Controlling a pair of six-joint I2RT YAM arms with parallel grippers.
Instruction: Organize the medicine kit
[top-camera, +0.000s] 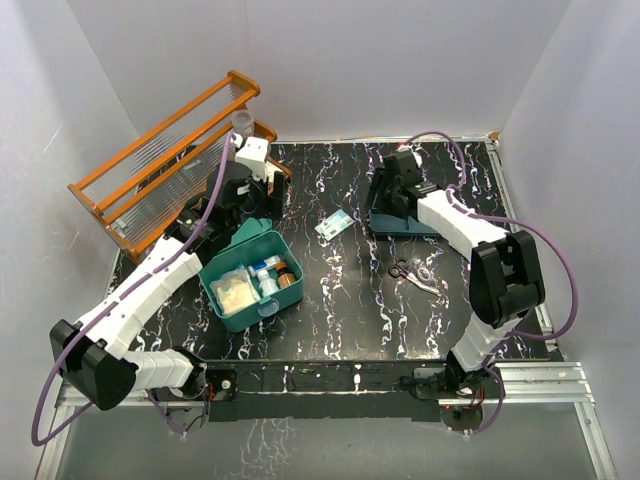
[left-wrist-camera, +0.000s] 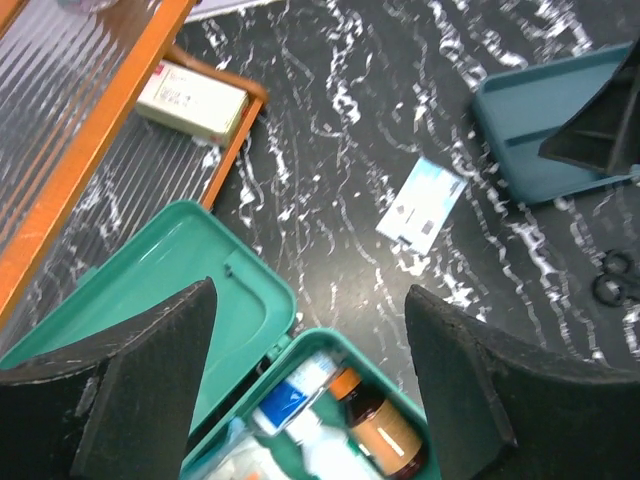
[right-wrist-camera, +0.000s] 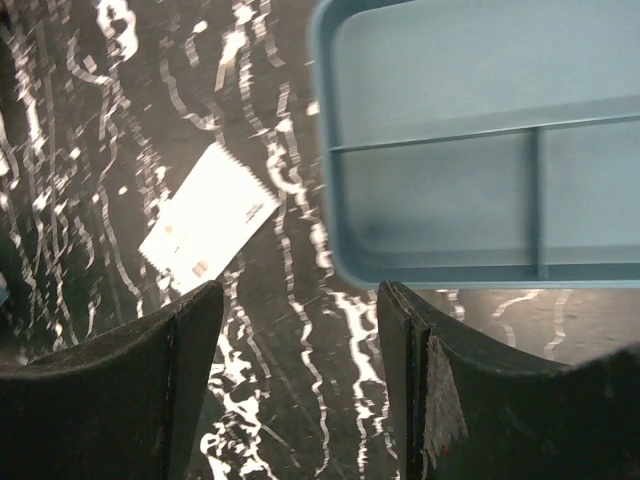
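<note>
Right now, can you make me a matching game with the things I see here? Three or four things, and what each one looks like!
Things:
1 medicine kit
2 scissors
3 packet
4 rack

Descriptions:
A orange, at the back left
B lid open, bottles inside
C white and flat, in the middle
D black handles

Pairs: 1-B, 2-D, 3-C, 4-A

The light is bright and even; it comes from above, and the white walls (top-camera: 330, 60) send it back softly, so the shadows are weak. The glossy black table (top-camera: 340, 310) carries some glare. In the right wrist view the table's white veins look smeared and the teal tray (right-wrist-camera: 450, 200) looks pale. The near fingers (left-wrist-camera: 130, 400) in both wrist views are soft, out of focus.
</note>
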